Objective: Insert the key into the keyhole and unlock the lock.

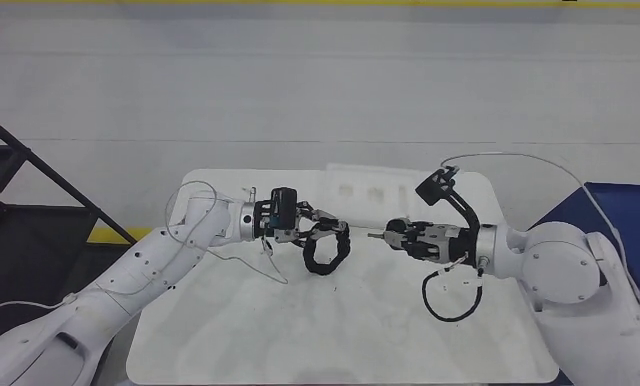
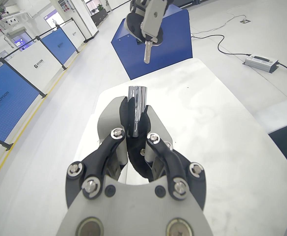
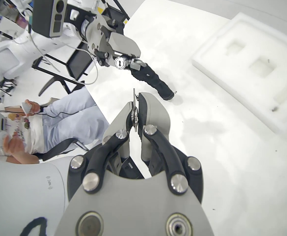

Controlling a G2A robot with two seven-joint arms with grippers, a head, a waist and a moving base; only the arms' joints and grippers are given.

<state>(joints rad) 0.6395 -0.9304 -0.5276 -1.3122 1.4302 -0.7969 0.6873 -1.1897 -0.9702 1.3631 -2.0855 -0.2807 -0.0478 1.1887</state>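
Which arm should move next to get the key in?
Right. The right jaws grip the key, blade aimed toward the keyhole of the lock clamped in the left jaws, across a gap. Left probably should hold steady.

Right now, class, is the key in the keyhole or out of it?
Out. The right gripper holds the key short of the lock, with a gap between; the keyhole shows empty.

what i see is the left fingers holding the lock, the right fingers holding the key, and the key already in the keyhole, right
Not quite: the key is not in the keyhole yet. The left wrist view shows its tip apart from the lock. The left fingers do hold the lock and the right fingers the key.
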